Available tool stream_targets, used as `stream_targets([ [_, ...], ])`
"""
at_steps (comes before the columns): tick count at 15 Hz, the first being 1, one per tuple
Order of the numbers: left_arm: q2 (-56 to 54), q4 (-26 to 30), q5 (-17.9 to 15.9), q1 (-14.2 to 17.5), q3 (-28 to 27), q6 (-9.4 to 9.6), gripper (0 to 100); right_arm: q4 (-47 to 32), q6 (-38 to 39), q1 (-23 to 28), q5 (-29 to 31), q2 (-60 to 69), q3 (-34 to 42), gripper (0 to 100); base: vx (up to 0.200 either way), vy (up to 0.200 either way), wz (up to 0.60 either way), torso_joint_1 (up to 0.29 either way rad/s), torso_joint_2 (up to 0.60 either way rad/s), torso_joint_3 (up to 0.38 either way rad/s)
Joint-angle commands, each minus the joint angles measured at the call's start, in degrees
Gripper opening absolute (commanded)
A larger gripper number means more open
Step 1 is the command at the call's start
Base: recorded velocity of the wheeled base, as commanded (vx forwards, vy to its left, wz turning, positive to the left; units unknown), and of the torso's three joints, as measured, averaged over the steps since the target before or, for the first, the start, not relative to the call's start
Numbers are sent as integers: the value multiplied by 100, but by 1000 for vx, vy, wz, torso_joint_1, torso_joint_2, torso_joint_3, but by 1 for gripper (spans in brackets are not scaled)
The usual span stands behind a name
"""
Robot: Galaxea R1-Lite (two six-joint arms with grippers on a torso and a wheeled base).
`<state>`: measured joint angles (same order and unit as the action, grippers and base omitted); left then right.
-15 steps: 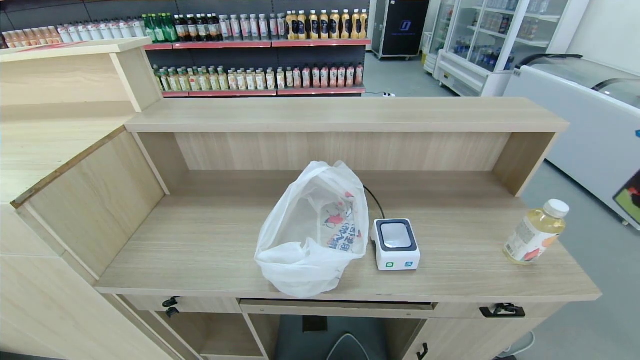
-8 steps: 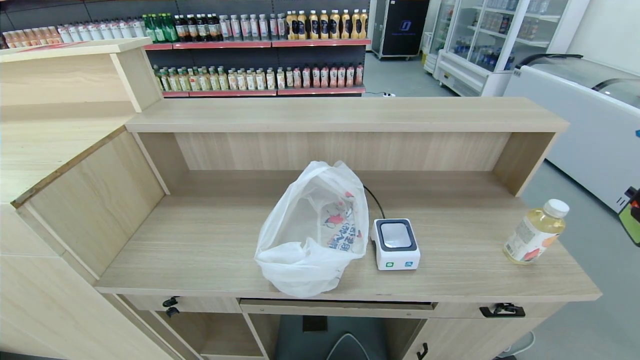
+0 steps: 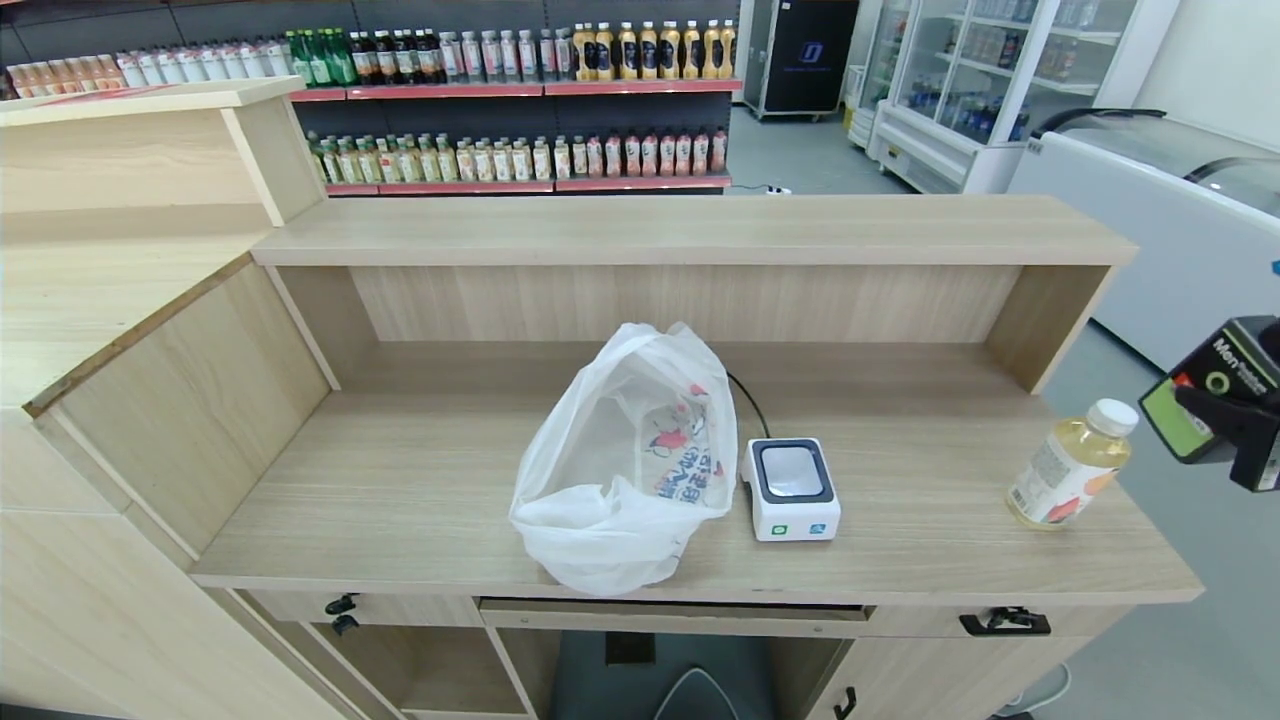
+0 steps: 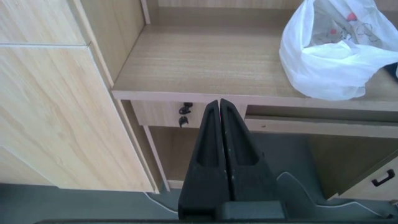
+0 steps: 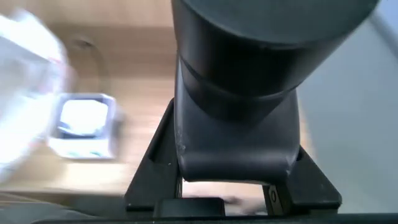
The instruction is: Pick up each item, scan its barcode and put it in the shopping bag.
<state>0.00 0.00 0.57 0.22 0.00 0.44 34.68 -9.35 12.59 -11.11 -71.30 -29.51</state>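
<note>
At a light wooden checkout counter [image 3: 420, 480], a black-and-green flat-sided bottle [image 3: 1195, 405] is being carried tilted, out past the counter's right end, by the right gripper [image 3: 1238, 432]. Seen from the right wrist, the bottle's dark body [image 5: 249, 74] is being pinched between the black fingers [image 5: 149, 183] on either side of it.

A translucent white plastic shopping bag [image 3: 625, 470] with red and blue print is being displayed at mid-counter, its mouth gaping. Just beside it, on its right, a small white barcode scanner [image 3: 790, 487] with a dark-framed window is being fed by a black cable [image 3: 748, 400] running off behind the bag. A clear plastic bottle [image 3: 1070, 465] of pale yellow drink, capped in white, is being left standing near the right end, well apart from the scanner and close to the raised bottle.

The left gripper [image 4: 219, 111] is being held low before the counter's left front, below a drawer lock [image 4: 184, 114], its fingers pressed flat together on nothing.
</note>
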Motion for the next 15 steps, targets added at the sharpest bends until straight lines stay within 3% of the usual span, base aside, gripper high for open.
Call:
stream_targets([
  [1, 0, 0, 4, 4, 0, 0, 0, 47, 1313, -468, -1183, -235, -327, 0, 0, 0, 0, 0, 0, 0],
  [2, 0, 0, 4, 4, 0, 0, 0, 30, 1796, -433, -1913, -393, -406, 0, 0, 0, 0, 0, 0, 0],
  [5, 0, 0, 4, 4, 0, 0, 0, -207, 2587, -547, -2080, -947, -731, 0, 0, 0, 0, 0, 0, 0],
  [8, 0, 0, 4, 4, 0, 0, 0, -436, 3493, -354, -3003, -1685, -1434, 0, 0, 0, 0, 0, 0, 0],
  [12, 0, 0, 4, 4, 0, 0, 0, -401, 3449, -354, -3469, -2626, -1988, 0, 0, 0, 0, 0, 0, 0],
  [15, 0, 0, 4, 4, 0, 0, 0, -410, 2860, -372, -3759, -3373, -2269, 0, 0, 0, 0, 0, 0, 0],
])
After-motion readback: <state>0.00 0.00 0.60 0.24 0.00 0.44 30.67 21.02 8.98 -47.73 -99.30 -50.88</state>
